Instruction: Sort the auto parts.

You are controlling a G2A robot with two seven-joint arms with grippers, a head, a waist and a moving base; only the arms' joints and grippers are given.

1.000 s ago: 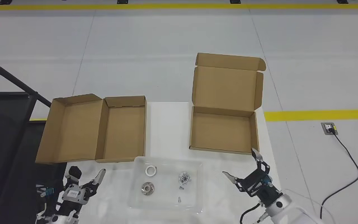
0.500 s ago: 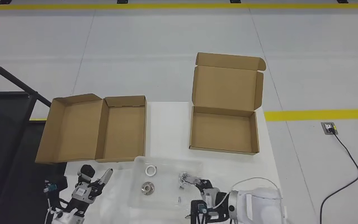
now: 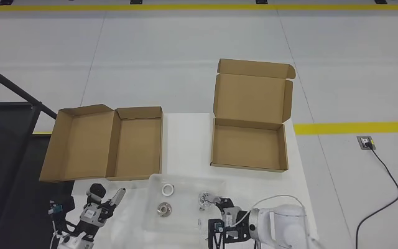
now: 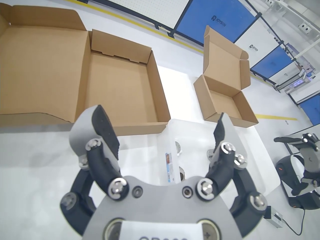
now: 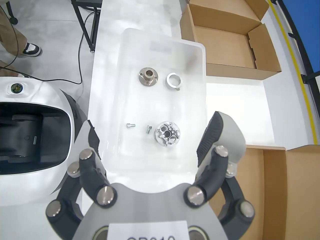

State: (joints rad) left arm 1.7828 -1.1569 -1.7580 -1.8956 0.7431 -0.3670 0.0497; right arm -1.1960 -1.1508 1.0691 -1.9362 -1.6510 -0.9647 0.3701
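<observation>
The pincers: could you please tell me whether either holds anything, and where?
Nothing is held: the left pincer and the right pincer are both open and empty.

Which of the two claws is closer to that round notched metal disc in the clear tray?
Right. The right gripper hangs over the tray, above the disc, fingers open. The left gripper is outside the tray, past its other end.

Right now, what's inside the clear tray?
In the clear tray: a metal hub, a white ring, a slotted disc and two small screws. Its near right corner is hidden behind the right tool.
</observation>
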